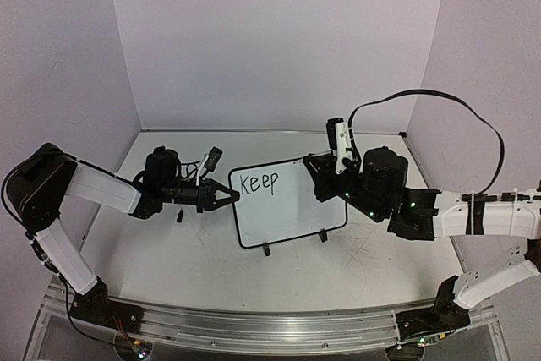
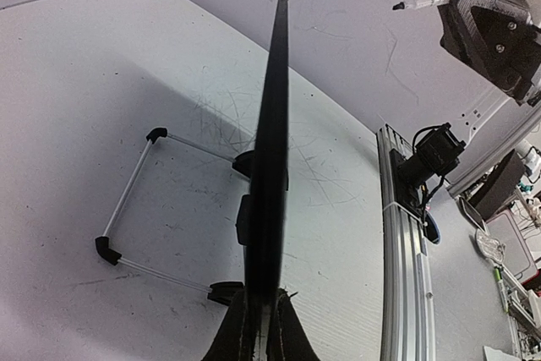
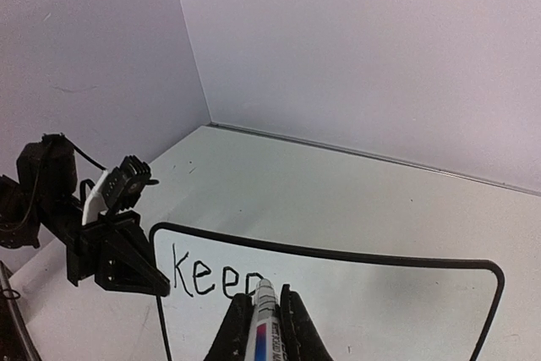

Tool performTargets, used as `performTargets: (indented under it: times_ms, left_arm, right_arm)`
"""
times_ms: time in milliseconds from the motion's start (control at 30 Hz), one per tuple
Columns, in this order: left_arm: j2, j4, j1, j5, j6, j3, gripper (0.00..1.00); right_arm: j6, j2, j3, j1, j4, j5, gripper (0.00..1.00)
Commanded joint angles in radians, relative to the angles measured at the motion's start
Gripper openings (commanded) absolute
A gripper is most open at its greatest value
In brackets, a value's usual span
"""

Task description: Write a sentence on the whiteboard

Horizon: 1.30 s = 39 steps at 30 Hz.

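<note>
A small rectangular whiteboard (image 1: 292,213) with a thin black frame and rounded corners stands upright on two small black feet (image 1: 265,249), in the middle of a scuffed white table (image 1: 194,251) inside a pale walled enclosure. Black handwritten lettering (image 1: 259,183) in the board's upper left corner reads "Keep"; the rest of the board is bare.

From the left of the overhead frame, the left gripper (image 1: 230,198) reaches across to the board's left edge. In the left wrist view its two black fingers (image 2: 241,331) at the bottom of the frame are pressed together on either side of the board, which runs up the centre as a dark edge-on strip. A thin wire stand with black corner pieces (image 2: 106,249) lies on the table to the left of that strip.

From the right, the right gripper (image 1: 311,177) sits at the board's upper right corner. In the right wrist view its fingers are closed on a slim white marker pen (image 3: 265,314), whose tip points at the last letter and partly hides it. In the left wrist view, at upper right, the marker's tip appears apart from the board's face.
</note>
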Motion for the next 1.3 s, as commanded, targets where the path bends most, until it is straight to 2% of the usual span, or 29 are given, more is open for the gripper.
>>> performTargets:
  times_ms: [0,333,767,933,1267]
  left_arm:
    - [-0.051,-0.043,0.003,-0.053,0.054,-0.011,0.0]
    - [-0.058,-0.084,0.001,-0.08,0.06,0.005,0.0]
    - [-0.051,-0.105,-0.008,-0.127,0.064,0.017,0.0]
    - [-0.056,-0.107,-0.015,-0.133,0.058,0.02,0.0]
    - [-0.053,-0.107,-0.02,-0.155,0.063,0.03,0.0]
  right_arm:
    - [-0.121,-0.003,0.032,-0.002,-0.042,0.028,0.0]
    - [-0.202,0.057,0.064,-0.002,-0.068,0.026,0.0]
    - [-0.222,0.13,0.102,-0.003,-0.118,0.195,0.0]
    - [-0.231,0.126,0.096,-0.003,-0.116,0.123,0.0]
    - [-0.272,0.109,0.061,-0.005,-0.08,0.085,0.0]
